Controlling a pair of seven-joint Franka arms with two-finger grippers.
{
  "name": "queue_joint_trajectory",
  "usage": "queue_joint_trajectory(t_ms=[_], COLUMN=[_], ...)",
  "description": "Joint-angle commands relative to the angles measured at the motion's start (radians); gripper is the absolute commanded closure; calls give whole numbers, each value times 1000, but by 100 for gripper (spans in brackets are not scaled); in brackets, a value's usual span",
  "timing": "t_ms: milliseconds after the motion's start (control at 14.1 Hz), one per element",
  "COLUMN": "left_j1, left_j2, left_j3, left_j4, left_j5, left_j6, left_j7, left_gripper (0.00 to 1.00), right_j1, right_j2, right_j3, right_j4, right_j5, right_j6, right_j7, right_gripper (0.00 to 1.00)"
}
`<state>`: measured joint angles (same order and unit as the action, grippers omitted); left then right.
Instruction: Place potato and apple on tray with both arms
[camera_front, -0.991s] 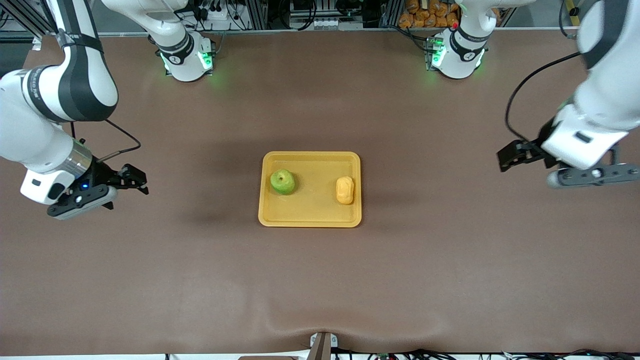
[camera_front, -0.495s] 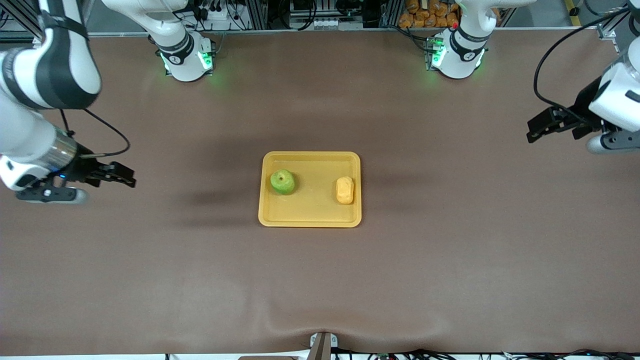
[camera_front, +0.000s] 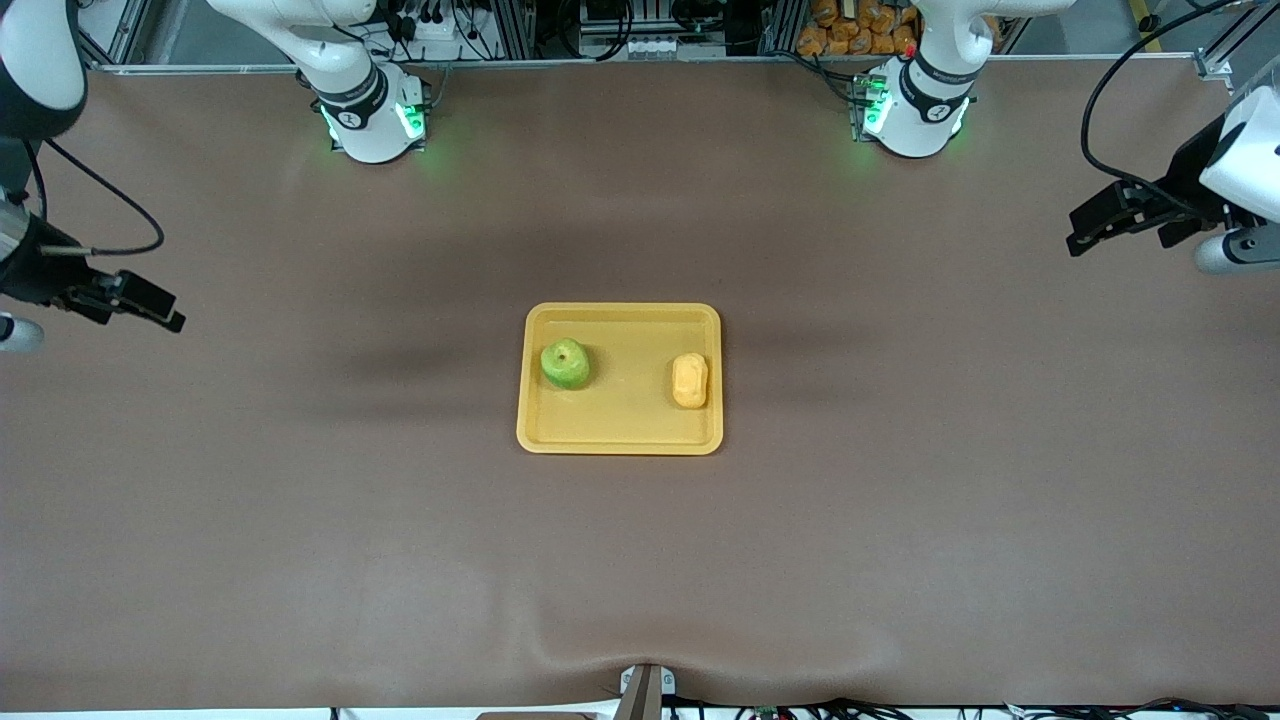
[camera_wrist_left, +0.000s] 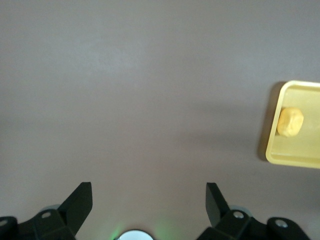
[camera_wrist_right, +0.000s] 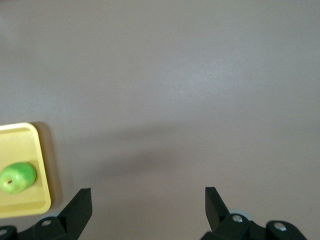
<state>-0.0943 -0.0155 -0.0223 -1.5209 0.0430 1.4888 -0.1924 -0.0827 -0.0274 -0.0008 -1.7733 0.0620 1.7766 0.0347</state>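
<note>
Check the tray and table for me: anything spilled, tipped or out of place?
Nothing stands out. The apple and the potato both sit inside the tray, apart, apple toward the right arm's end, potato close to the rim toward the left arm's. The left tool and right tool hang open and empty over bare table.

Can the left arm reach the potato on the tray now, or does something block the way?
Probably yes. The potato lies uncovered on the tray, toward the left arm's end, apart from the apple. The left gripper is open over bare table.
</note>
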Motion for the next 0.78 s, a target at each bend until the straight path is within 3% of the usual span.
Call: queue_joint_trajectory(t_ms=[0,142,425,708], left_j1=[-39,-42,-31,-27], left_j2=[-37,-53,-72,-75], left_j3=[15,13,13,16], left_j4=[-39,-41,-29,-16], left_j5=[-18,-12,-8,-6], left_j6=[-33,-56,-81,-107], left_j7=[5,2,22,51], left_gripper=[0,0,0,0], right_j1=[-2,4,14,78], right_j2=[-20,-14,-20,-40], right_j3=[22,22,13,-38], right_j4=[79,141,156,153], right_j5=[-2,7,1,-5], right_j6=[-138,-190,-210,-261], right_j7=[-41,-48,-80,-93], right_gripper=[0,0,0,0])
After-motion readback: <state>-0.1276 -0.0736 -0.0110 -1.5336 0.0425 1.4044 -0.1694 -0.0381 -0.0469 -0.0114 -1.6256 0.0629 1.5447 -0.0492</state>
